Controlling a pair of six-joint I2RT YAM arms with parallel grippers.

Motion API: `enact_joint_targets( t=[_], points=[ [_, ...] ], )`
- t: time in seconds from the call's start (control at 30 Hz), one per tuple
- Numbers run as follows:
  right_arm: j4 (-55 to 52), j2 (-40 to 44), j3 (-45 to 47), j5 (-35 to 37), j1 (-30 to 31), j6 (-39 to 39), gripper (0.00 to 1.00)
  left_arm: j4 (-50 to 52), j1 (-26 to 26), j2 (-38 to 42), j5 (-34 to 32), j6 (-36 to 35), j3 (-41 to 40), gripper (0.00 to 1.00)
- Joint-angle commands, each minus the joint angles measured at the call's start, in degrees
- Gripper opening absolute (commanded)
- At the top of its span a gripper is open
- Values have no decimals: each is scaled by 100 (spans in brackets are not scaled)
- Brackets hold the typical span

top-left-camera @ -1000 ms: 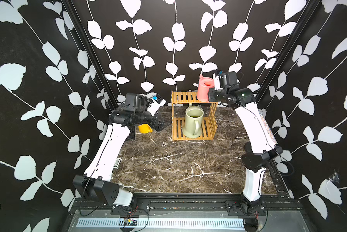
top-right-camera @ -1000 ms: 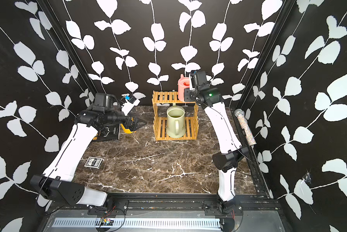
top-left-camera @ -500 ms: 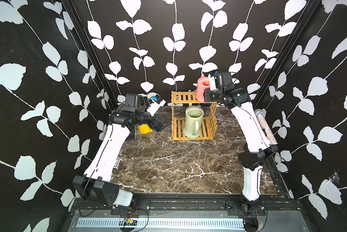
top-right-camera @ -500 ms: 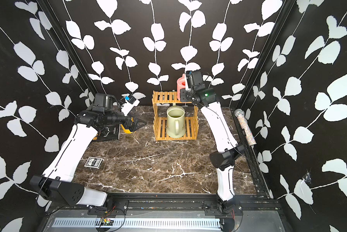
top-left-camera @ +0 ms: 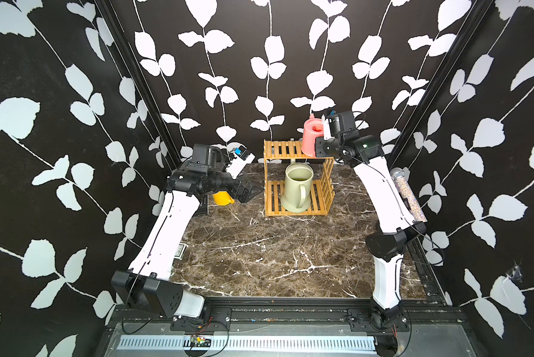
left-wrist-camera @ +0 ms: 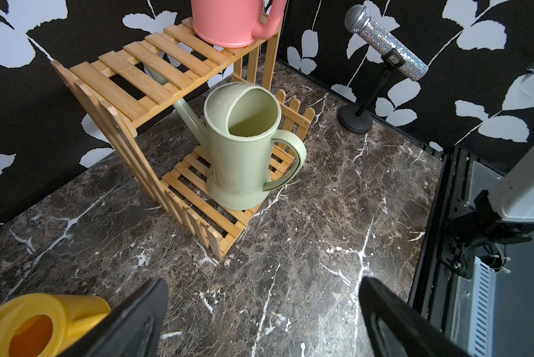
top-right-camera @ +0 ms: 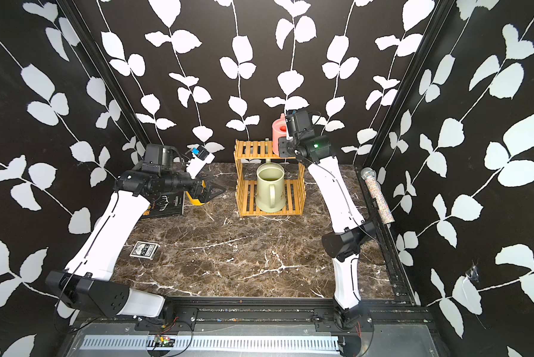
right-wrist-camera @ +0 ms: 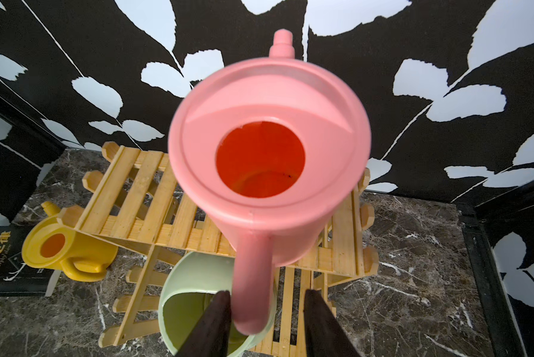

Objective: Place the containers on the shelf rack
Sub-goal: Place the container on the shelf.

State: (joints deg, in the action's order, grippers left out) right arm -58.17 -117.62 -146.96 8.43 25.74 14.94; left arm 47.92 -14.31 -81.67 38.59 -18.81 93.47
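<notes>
Because our right fingers (right-wrist-camera: 216, 321) stand apart astride the pink can (right-wrist-camera: 269, 123) handle, atop the shelf rack (right-wrist-camera: 142, 191) corner, a skewed retreat could drag it off; left fingers (left-wrist-camera: 142, 309) gape beside the yellow can (left-wrist-camera: 43, 321).

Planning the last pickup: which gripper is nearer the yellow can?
Left: the left gripper is beside the yellow can; right gripper is at the pink can atop the rack.

pink can (right-wrist-camera: 253, 222); pale green can (left-wrist-camera: 238, 167); yellow can (right-wrist-camera: 74, 247); orange-tan rack (left-wrist-camera: 117, 92); brown white-veined marble table (top-left-camera: 275, 256); black walls (top-left-camera: 259, 31) with white leaves
</notes>
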Motion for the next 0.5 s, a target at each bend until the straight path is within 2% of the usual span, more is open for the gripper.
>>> enact_joint_targets(
  t=[0.0,0.27,0.47],
  points=[
    [-4,-63,-148,159,-46,-40,38,-101,41,207,114,70,-79,99],
    [-10,-34,-153,115,-53,-44,32,-108,42,208,113,70,-83,99],
    [-26,-24,-158,120,-59,-52,31,-108,42,210,113,70,-83,99]
  ],
)
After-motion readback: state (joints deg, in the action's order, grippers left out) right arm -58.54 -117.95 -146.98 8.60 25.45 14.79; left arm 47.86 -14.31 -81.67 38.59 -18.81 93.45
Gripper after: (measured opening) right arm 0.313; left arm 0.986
